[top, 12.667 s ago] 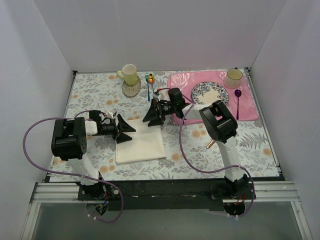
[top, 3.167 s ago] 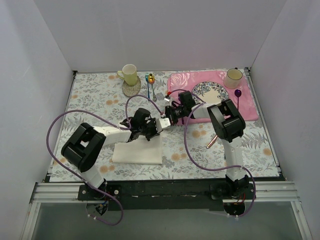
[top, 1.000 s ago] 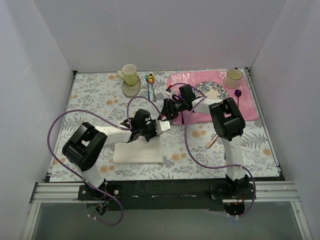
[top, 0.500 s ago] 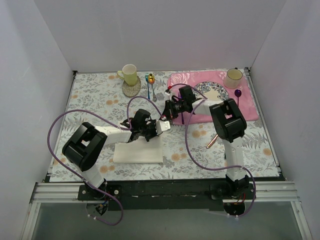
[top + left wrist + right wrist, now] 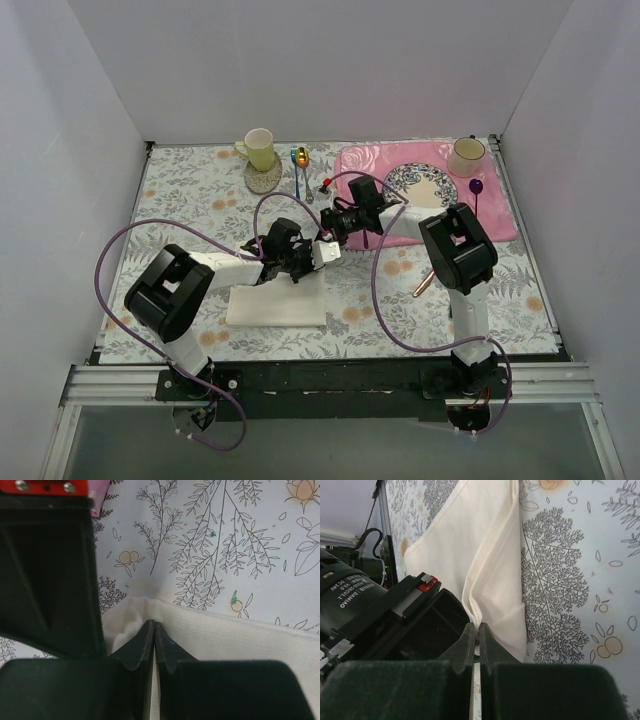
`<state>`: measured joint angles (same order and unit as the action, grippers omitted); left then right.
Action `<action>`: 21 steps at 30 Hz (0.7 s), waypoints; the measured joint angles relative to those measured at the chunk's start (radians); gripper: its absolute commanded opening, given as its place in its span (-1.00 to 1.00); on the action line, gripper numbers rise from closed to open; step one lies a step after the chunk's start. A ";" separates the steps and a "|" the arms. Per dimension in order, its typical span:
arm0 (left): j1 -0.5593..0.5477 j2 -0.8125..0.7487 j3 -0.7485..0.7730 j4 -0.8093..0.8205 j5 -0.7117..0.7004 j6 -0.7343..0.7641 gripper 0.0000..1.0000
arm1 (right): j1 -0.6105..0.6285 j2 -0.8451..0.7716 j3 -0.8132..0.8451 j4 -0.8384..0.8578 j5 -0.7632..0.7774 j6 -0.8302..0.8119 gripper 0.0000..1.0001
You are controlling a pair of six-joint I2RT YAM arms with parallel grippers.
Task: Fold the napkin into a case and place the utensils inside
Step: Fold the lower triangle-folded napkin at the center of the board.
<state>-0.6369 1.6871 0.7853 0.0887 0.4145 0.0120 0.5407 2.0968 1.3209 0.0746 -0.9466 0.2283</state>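
We judge folding step. Left gripper (image 5: 154, 627), right gripper (image 5: 476, 627) both clamped on napkin (image 5: 275, 300) corner. Next we likely draw fold over evenly.

Yellow mug (image 5: 259, 148), floral plate (image 5: 420, 187), pink placemat (image 5: 498, 218)

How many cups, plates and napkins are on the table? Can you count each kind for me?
cups: 2, the yellow cup and the cream cup
plate: 1
napkin: 1
total: 4
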 measured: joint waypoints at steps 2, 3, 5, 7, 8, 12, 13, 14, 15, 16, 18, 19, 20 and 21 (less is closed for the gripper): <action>0.000 0.000 0.000 0.000 0.000 0.000 -0.95 | 0.003 0.000 -0.010 -0.016 0.001 -0.005 -0.97; 0.000 0.000 0.000 0.000 0.000 0.000 -0.95 | 0.004 0.002 -0.010 -0.024 0.003 -0.010 -0.97; 0.000 0.000 0.000 0.001 0.000 0.000 -0.95 | 0.004 0.008 -0.010 -0.027 0.008 -0.021 -0.97; 0.000 0.000 0.000 0.001 0.000 0.000 -0.95 | 0.004 0.024 -0.010 -0.030 0.014 -0.026 -0.97; 0.000 0.000 0.000 0.001 0.000 0.000 -0.94 | 0.004 0.036 -0.009 -0.032 0.020 -0.027 -0.97; 0.000 -0.007 -0.001 -0.008 0.000 -0.001 -0.90 | 0.004 0.079 -0.004 -0.050 0.025 -0.026 -0.97; 0.000 -0.013 -0.001 -0.017 -0.001 -0.007 -0.87 | 0.004 0.082 0.005 -0.059 0.026 -0.029 -0.97; 0.000 -0.020 -0.001 -0.027 -0.001 -0.012 -0.83 | 0.004 0.084 0.012 -0.068 0.027 -0.032 -0.97; 0.000 -0.032 -0.001 -0.047 -0.001 -0.020 -0.81 | 0.004 0.087 0.020 -0.079 0.030 -0.037 -0.97; 0.000 -0.045 -0.001 -0.067 -0.003 -0.026 -0.79 | 0.004 0.089 0.025 -0.085 0.031 -0.042 -0.97; 0.000 -0.084 0.001 -0.114 -0.008 -0.042 -0.78 | 0.004 0.093 0.034 -0.100 0.030 -0.050 -0.97; 0.000 -0.105 0.002 -0.136 -0.011 -0.046 -0.78 | 0.004 0.095 0.037 -0.105 0.029 -0.051 -0.97; 0.000 -0.131 0.002 -0.160 -0.015 -0.050 -0.78 | 0.004 0.096 0.040 -0.108 0.028 -0.053 -0.97; 0.000 -0.163 0.002 -0.189 -0.019 -0.050 -0.78 | 0.004 0.097 0.040 -0.110 0.028 -0.054 -0.97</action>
<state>-0.6369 1.5238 0.7876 -0.1001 0.3954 -0.0383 0.5449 2.1933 1.3609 -0.0357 -0.9184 0.1741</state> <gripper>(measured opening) 0.107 0.040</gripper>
